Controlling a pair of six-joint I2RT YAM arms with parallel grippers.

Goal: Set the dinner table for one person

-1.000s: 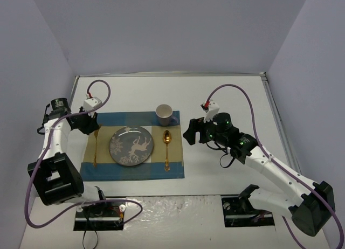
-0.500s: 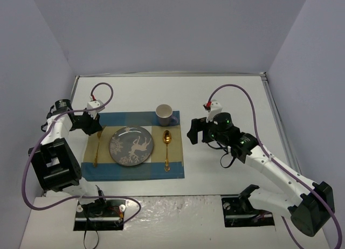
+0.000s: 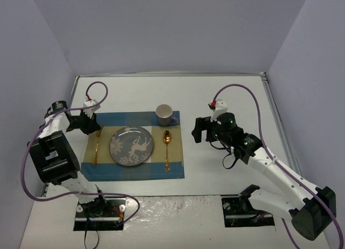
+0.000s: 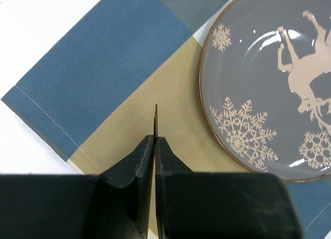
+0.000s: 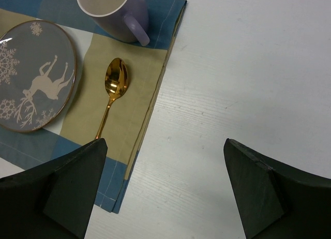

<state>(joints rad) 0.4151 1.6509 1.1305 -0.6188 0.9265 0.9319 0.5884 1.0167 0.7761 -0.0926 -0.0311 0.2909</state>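
On the white dinner table (image 3: 232, 98) lies a blue-and-tan placemat (image 3: 129, 119) with a grey reindeer plate (image 3: 131, 145), a lilac mug (image 3: 164, 115) and a gold spoon (image 3: 167, 149). A thin gold utensil (image 3: 96, 149) lies left of the plate. My left gripper (image 3: 94, 130) sits at its far end. In the left wrist view the left gripper (image 4: 155, 139) is shut, with the gold utensil (image 4: 155, 117) poking out edge-on between its tips. My right gripper (image 3: 198, 131) hovers open over bare table right of the placemat (image 5: 129, 109), with nothing between its fingers (image 5: 77, 182).
Purple-grey walls close in the table on three sides. Both arm bases and their mounts (image 3: 99, 214) sit at the near edge. Purple cables loop above each wrist. The spoon (image 5: 115, 84) and mug (image 5: 111, 9) lie left of the right gripper (image 5: 164, 146).
My right gripper has drawn back to the right, away from the spoon, and its jaws have spread wider. The left arm's elbow swung toward the far side while its gripper stayed shut at the utensil.
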